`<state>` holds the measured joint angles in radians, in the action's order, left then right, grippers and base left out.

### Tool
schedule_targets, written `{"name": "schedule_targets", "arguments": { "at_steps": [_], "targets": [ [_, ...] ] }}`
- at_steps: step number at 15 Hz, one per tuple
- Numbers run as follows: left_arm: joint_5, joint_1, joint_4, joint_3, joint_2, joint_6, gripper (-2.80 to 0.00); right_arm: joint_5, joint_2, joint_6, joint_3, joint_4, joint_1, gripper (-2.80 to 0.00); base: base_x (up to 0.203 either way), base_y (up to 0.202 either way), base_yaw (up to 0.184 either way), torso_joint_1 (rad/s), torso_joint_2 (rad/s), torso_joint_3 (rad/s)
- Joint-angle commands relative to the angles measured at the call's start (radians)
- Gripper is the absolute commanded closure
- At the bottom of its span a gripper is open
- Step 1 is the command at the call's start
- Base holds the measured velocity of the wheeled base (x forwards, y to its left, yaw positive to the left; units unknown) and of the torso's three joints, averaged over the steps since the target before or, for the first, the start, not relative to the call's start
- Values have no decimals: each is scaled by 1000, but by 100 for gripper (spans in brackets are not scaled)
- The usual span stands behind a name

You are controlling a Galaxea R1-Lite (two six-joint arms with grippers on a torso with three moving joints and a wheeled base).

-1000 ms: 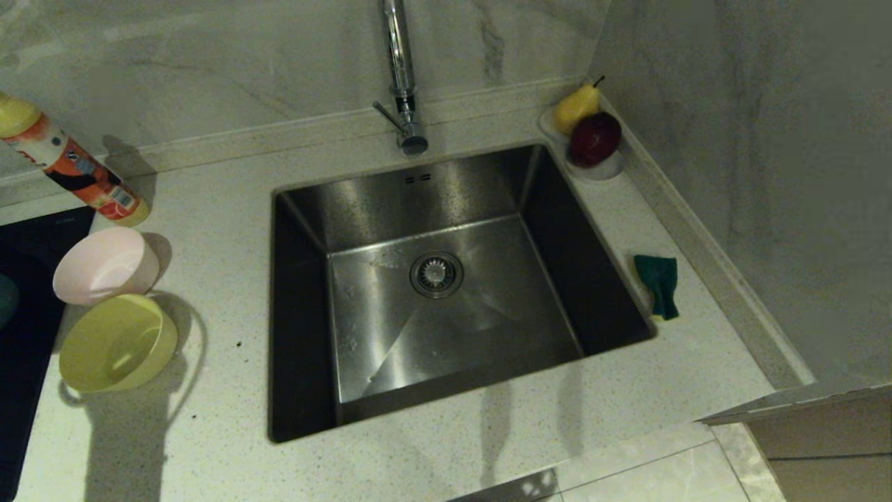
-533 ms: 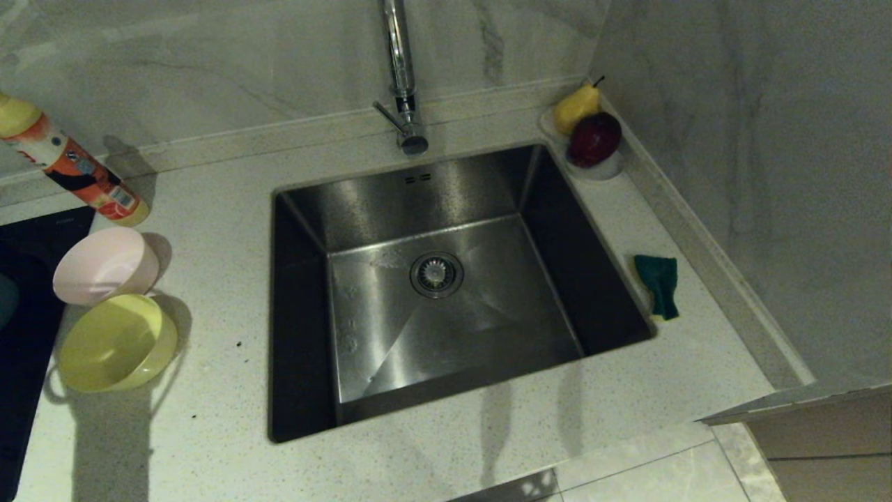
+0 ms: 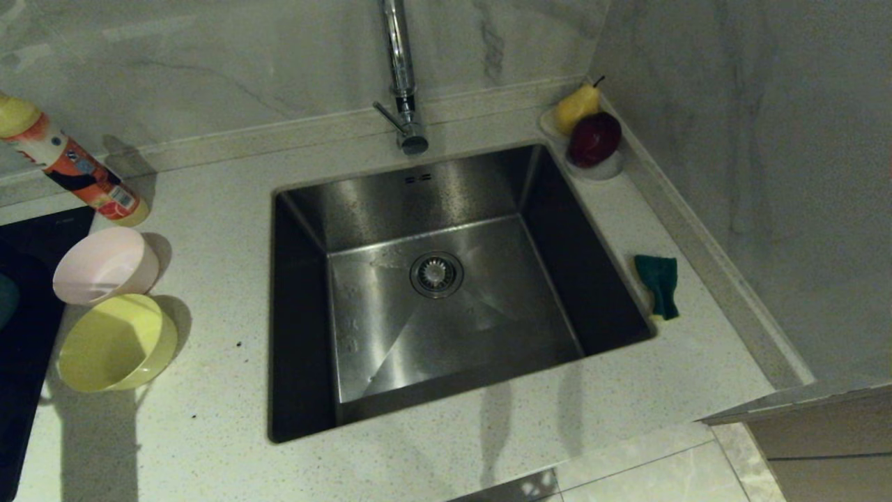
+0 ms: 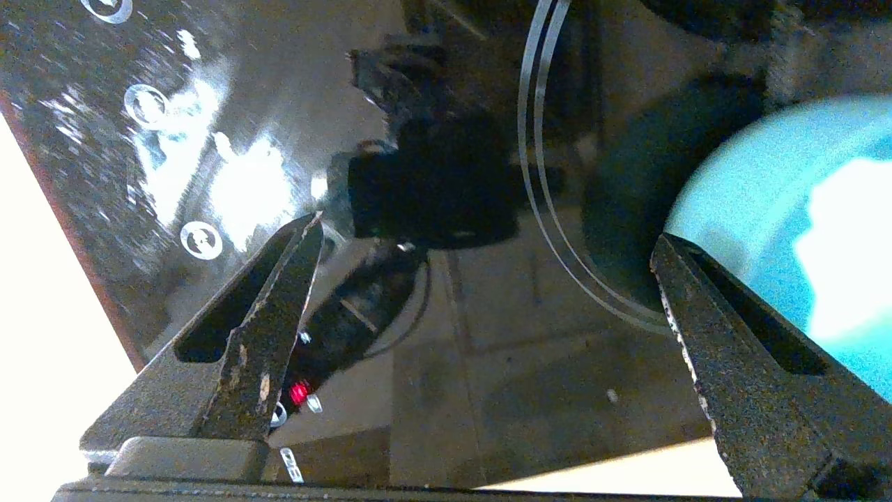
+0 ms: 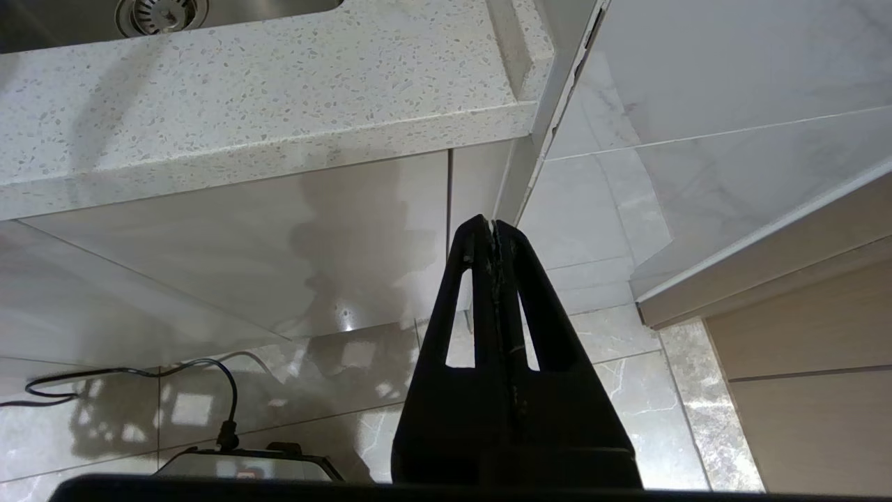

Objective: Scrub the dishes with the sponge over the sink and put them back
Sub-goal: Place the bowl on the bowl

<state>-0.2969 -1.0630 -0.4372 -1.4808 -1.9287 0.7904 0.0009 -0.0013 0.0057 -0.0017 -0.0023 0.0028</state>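
- Stainless steel forms the square sink (image 3: 460,209), set into a speckled white countertop (image 3: 209,432), with a round drain strainer (image 3: 436,274) at its centre and a chrome faucet (image 3: 401,77) rising behind it.
- On the counter left of the sink stand a pale pink bowl (image 3: 104,266) and a yellow bowl (image 3: 115,343), rims touching or nearly so; both are apart from the basin.
- A light blue bowl (image 4: 787,230) sits on the black glass cooktop (image 4: 432,362), seen in the left wrist view just beside one finger of the left gripper (image 4: 488,233).
- That left gripper hangs over the cooktop with its jaws spread wide and nothing between them.
- A green-and-yellow sponge (image 3: 658,284) lies on the counter right of the sink, just beside the basin's edge.
- A small white dish (image 3: 603,169) in the back right corner holds a yellow pear (image 3: 575,106) and a dark red apple (image 3: 594,138).
- An orange-labelled bottle (image 3: 70,164) stands at the back left, near the pink bowl.
- The right gripper (image 5: 493,226) is parked out past the counter's front edge, over the tiled floor (image 5: 627,383), its fingers pressed together and holding nothing.
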Motion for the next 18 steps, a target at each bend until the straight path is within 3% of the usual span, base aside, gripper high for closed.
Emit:
{"name": "schedule_targets", "arguments": {
  "at_steps": [1, 18],
  "targets": [
    [17, 2, -4, -20, -25, 6, -280, 1, -2, 0, 0, 0, 0, 0, 0, 0, 0, 0, 0, 0],
    [21, 37, -41, -21, -33, 9, -280, 1, 0, 0, 0, 1, 0, 0, 0, 0, 0, 0, 0, 0]
  ]
}}
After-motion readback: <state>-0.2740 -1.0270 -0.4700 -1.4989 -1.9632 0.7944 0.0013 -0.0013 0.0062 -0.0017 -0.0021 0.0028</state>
